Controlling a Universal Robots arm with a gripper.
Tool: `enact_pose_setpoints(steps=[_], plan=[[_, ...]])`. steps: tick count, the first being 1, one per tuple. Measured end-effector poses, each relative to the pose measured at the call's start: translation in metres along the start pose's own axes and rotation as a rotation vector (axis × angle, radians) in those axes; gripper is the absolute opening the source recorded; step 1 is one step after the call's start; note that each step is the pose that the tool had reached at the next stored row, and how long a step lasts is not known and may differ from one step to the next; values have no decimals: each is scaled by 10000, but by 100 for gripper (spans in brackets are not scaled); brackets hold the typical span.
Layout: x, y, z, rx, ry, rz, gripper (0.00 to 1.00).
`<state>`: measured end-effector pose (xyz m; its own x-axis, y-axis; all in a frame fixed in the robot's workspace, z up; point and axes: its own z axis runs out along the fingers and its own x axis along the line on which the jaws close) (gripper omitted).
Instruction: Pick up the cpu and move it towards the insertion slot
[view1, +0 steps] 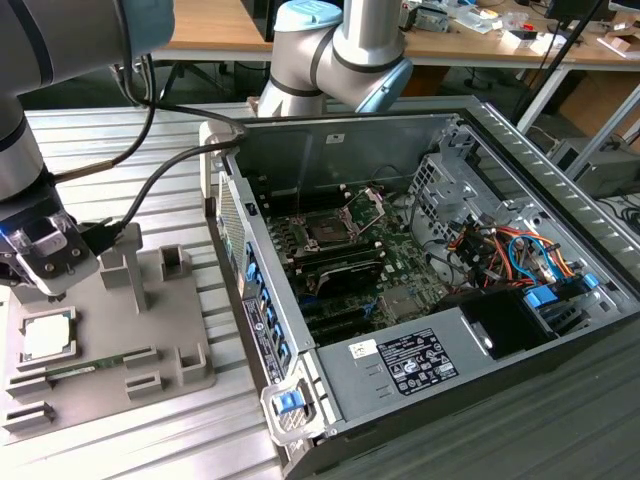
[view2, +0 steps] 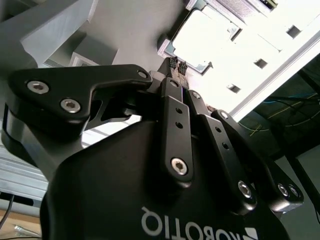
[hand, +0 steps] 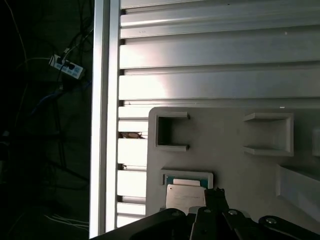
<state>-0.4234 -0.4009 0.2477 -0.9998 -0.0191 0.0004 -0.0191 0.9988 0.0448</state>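
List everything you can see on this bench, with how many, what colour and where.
cpu: one, silver-white, seated in the fixture at the exterior view's left.
memory stick: one, green, lying on the same fixture.
fixture: one, grey, on the table.
table: one, silver slats, under everything.
computer case: one, dark grey, open, to the exterior view's right of the fixture.
insertion slot: one, dark with a metal frame, on the green board inside the case.
cables: a bundle, orange and blue, inside the case.
robot arm: one, silver and pale blue, behind the case.
gripper: one, black, close above the cpu.
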Motion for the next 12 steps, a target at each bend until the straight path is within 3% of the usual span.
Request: enact_pose_setpoints(steps=[12], plan=[[0, -5, 78, -1, -1, 0, 11]])
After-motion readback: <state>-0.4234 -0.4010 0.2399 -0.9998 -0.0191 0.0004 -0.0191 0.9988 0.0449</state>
